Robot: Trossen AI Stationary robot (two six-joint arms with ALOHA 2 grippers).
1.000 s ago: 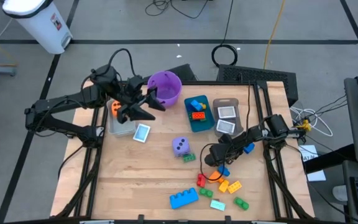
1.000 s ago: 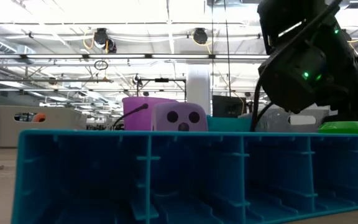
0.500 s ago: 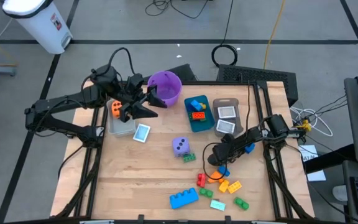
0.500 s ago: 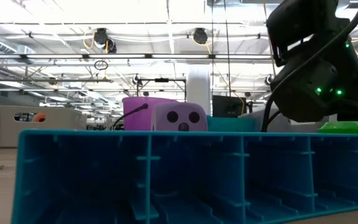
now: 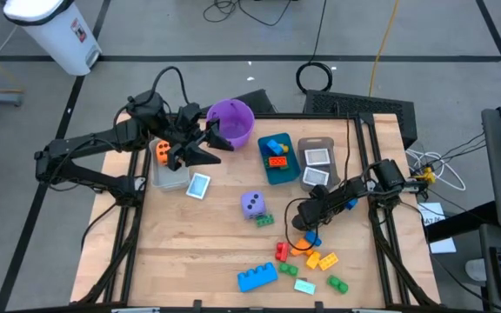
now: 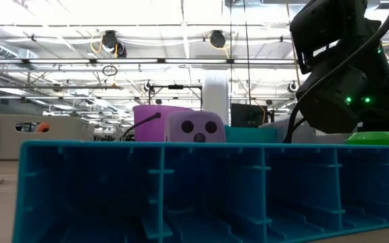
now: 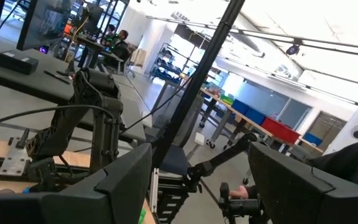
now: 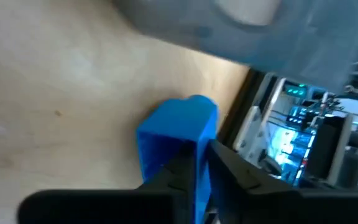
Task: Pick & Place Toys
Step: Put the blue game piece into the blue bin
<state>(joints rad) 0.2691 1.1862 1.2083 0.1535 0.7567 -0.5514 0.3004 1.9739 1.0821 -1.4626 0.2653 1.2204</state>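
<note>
My right gripper [image 5: 303, 229] reaches low over the table's right half, slanting down, and is shut on a small blue brick [image 8: 178, 134] that shows in the high view beside the arm, near the rail. Around it lie other toys: red, orange, yellow and green bricks [image 5: 313, 259], a large blue brick [image 5: 257, 277], a purple die [image 5: 252, 203] and a card [image 5: 198, 185]. In the low view the green bricks at the right hide the right fingertips. My left gripper [image 5: 216, 149] hangs open and high over the far left, with nothing between its fingers [image 7: 129, 180]. My right gripper pinches a thin edge of the blue brick [image 8: 197, 152] between its two fingers [image 8: 232, 174]. The fingers slant down toward the table's right side. The rest of the brick sticks out past the fingertips over the wood; whether it still rests on the table I cannot tell.
Along the far side stand a purple bucket [image 5: 231, 122], a clear bin with an orange die [image 5: 168, 169], a teal bin with bricks [image 5: 277, 158] and a grey bin with cards [image 5: 317, 165]. Another blue piece [image 5: 350, 205] lies just below the right hand in the high view. Bare wood lies at the near left.
My right hand has tipped a little and sunk slightly toward the bricks, as the low view shows. The toys on the table have stayed where they were.
</note>
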